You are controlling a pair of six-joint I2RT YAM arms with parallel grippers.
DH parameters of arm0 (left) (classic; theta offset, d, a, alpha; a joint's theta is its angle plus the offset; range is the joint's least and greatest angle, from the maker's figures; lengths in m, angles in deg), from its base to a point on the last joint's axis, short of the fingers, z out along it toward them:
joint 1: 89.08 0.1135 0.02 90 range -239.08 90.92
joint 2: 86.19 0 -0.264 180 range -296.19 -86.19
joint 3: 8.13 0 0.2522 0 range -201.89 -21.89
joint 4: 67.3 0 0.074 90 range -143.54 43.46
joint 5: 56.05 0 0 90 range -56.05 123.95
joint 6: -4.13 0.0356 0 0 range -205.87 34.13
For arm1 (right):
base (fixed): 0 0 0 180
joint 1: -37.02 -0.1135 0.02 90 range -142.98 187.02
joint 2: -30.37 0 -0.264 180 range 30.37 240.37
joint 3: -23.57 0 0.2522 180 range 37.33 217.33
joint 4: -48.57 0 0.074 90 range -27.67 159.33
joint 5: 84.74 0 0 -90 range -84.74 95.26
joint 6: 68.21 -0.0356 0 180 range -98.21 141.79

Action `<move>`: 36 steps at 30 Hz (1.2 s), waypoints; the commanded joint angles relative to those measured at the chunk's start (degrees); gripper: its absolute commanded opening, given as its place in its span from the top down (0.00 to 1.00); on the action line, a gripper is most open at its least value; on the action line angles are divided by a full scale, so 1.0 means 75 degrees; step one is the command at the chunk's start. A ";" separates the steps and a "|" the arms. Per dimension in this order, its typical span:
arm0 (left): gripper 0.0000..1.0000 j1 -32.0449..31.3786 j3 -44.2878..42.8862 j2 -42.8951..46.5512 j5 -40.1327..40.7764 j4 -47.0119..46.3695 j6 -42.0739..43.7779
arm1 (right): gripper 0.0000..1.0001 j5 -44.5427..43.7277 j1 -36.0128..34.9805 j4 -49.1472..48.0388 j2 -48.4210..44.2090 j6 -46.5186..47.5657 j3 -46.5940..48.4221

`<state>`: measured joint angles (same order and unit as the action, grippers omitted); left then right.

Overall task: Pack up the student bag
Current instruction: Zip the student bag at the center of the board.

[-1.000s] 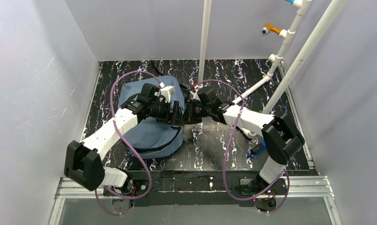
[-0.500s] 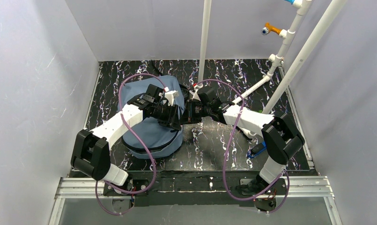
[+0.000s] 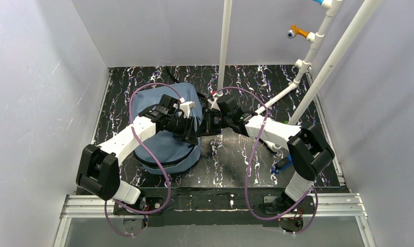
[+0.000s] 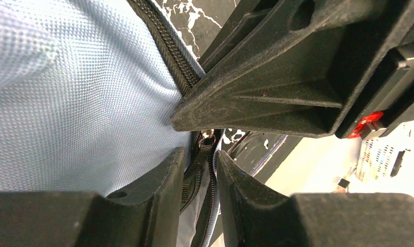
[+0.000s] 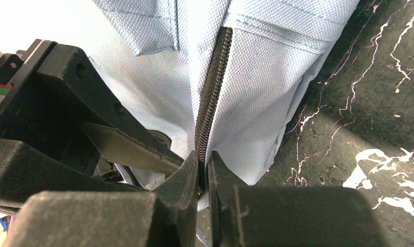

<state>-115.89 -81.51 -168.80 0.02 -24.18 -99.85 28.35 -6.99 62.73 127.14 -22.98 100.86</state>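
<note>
The slate-blue student bag (image 3: pixel 161 146) lies on the left half of the black marbled table (image 3: pixel 235 159). Both grippers meet at its right edge. My left gripper (image 3: pixel 192 135) is closing on the black zipper pull strap (image 4: pixel 198 172) and zipper tape; in the left wrist view this gripper (image 4: pixel 200 151) has them between its still-open narrow jaws. My right gripper (image 3: pixel 203 126) faces it. In the right wrist view this gripper (image 5: pixel 203 157) is shut on the bag's zipper seam (image 5: pixel 215 77), with blue fabric (image 5: pixel 266 67) on either side. The bag's inside is hidden.
A white upright pole (image 3: pixel 224 46) stands just behind the grippers, and slanted white pipes (image 3: pixel 318 67) cross the back right. A small blue object (image 3: pixel 282 164) lies by the right arm. Grey walls enclose the table on three sides.
The left arm's elbow has swung right and forward, while its gripper stayed at the bag's right edge. The right arm has not moved.
</note>
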 commanded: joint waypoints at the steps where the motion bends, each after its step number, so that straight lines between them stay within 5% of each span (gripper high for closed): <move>1: 0.73 0.0032 0.0131 0.0253 -0.0116 0.0203 0.0137 | 0.99 0.0349 -0.0072 -0.0463 -0.0203 0.0008 0.0120; 8: 1.00 0.0082 0.0061 0.0282 -0.0022 0.0373 0.0209 | 0.99 0.0368 -0.0097 -0.0505 -0.0108 0.0062 0.0131; 18: 1.00 0.0179 0.0057 0.1043 0.0182 0.0995 0.0281 | 0.99 0.1342 0.0084 -0.1108 0.0351 0.1101 0.0286; 27: 1.00 0.0572 0.0363 0.0118 -0.2521 0.0110 -0.0691 | 0.99 0.2508 0.0456 -0.1266 0.1009 0.1587 0.1064; 36: 1.00 0.0739 0.0535 0.0041 -0.3241 -0.0529 -0.0918 | 0.99 0.3480 0.0882 -0.0449 0.1512 0.2495 0.1835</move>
<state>-110.33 -77.73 -168.40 -14.17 -29.51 -105.86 53.49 -1.94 61.36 138.57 -8.95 110.10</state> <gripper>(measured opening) 0.014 0.152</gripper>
